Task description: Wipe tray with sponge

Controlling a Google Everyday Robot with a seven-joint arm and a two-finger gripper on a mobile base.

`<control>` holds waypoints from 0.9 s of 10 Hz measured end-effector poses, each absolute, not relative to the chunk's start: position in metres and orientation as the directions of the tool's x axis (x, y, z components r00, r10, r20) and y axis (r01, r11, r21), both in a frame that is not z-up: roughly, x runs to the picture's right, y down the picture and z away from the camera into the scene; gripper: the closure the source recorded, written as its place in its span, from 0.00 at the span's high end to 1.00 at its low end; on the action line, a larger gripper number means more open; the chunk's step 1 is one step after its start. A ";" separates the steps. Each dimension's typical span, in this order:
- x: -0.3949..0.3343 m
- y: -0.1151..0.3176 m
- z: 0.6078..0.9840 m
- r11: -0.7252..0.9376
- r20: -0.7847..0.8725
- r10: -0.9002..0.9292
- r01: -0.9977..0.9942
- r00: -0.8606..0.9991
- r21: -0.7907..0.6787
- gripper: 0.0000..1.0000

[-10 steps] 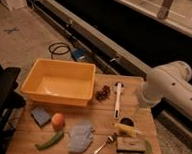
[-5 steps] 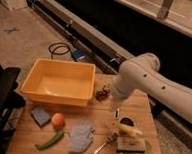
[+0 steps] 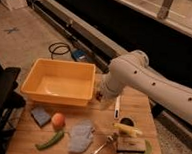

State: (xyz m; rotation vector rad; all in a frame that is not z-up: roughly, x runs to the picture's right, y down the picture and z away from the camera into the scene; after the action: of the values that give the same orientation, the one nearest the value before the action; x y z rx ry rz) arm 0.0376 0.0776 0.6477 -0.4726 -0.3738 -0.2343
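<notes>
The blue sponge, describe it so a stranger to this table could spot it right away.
Find the yellow tray on the wooden table; the robot's claw hangs at its right end. Before the tray's front left corner lies the sponge, beside an orange fruit. It's the only flat blue block there.

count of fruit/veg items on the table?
4: orange fruit and green pepper front-left, banana front-right, grapes by the tray's right end. Gripper hangs at the tray's right corner; the arm may hide more.
</notes>
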 end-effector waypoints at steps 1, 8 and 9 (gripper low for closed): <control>0.039 0.078 0.648 0.866 0.400 -0.132 0.302 0.907 -0.398 0.68; -0.056 0.075 0.645 0.842 0.453 -0.273 0.439 0.848 -0.313 0.68; -0.074 0.074 0.646 0.834 0.465 -0.292 0.461 0.836 -0.303 0.68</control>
State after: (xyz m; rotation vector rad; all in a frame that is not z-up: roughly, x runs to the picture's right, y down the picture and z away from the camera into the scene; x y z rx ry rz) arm -0.0738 0.0744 0.6459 -0.4213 -0.4175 -0.4113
